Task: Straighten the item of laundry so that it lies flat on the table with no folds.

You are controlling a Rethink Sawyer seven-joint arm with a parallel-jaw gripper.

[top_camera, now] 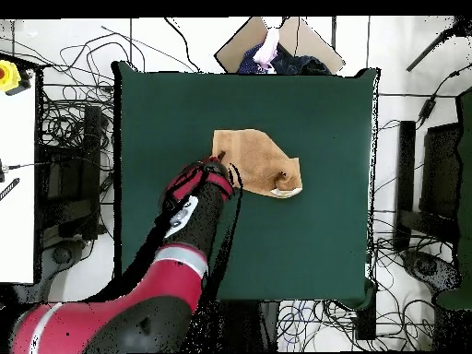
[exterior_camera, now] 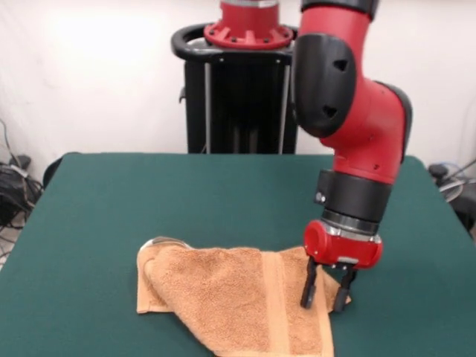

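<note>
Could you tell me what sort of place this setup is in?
Probably a robotics lab: a pedestal-mounted red arm works at a green table, with loose cables across the floor around it.

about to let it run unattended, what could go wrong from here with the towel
The gripper stands with fingers apart over one edge of the towel. It may pinch two layers and drag the towel across the table without opening it. The folded-over corner at the far end might stay doubled. In the front view the towel reaches the picture's bottom edge, so it could slide out of that view.
</note>
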